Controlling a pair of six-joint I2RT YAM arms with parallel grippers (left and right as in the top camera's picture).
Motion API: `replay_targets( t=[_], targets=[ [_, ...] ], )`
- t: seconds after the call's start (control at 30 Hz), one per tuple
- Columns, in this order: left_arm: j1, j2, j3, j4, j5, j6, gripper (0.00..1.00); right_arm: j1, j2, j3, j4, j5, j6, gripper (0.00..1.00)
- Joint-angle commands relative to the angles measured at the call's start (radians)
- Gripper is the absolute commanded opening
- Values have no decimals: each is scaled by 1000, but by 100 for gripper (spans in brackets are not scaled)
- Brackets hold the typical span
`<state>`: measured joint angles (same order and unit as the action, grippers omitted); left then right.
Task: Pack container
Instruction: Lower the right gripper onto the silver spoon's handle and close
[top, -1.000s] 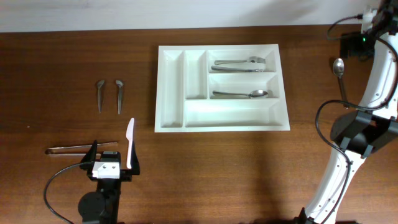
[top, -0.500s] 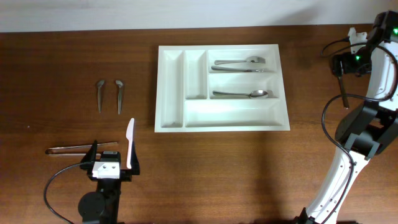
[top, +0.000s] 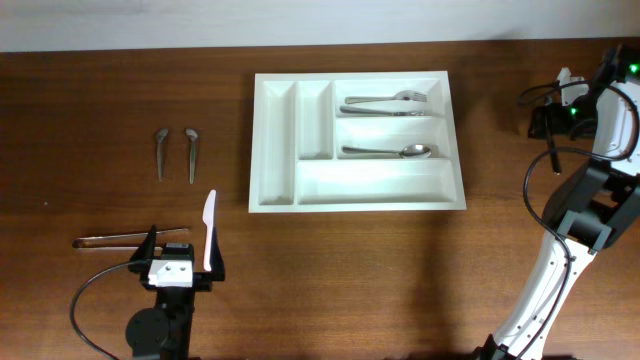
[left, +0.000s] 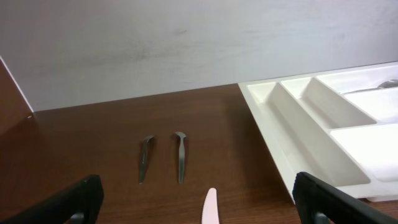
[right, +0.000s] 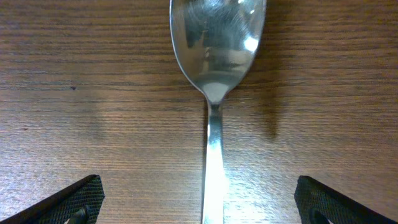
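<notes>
no text, label, brand, number or sign can be read in any view. the tray (top: 275, 140) and the spoon (right: 214, 62) show only plain, unmarked surfaces.

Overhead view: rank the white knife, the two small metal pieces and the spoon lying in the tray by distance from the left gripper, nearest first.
1. white knife: right beside the left gripper, by its right finger.
2. small metal pieces: farther up the table on the left side; the two are too close to rank apart.
3. spoon: farthest, across in the tray, middle right compartment.
</notes>
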<state>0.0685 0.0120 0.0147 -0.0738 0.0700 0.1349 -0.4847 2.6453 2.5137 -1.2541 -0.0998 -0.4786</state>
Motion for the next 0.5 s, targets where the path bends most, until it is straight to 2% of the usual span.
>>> replay_targets(
  t=[0.0,0.47],
  targets=[
    [-2,-6,-5,-1,-7,10,99,-1,34,-10,0,-21,8,99],
    [-2,-6,-5,-1,-7,10,99,-1,45,-10,2,-21,8,99]
  ],
)
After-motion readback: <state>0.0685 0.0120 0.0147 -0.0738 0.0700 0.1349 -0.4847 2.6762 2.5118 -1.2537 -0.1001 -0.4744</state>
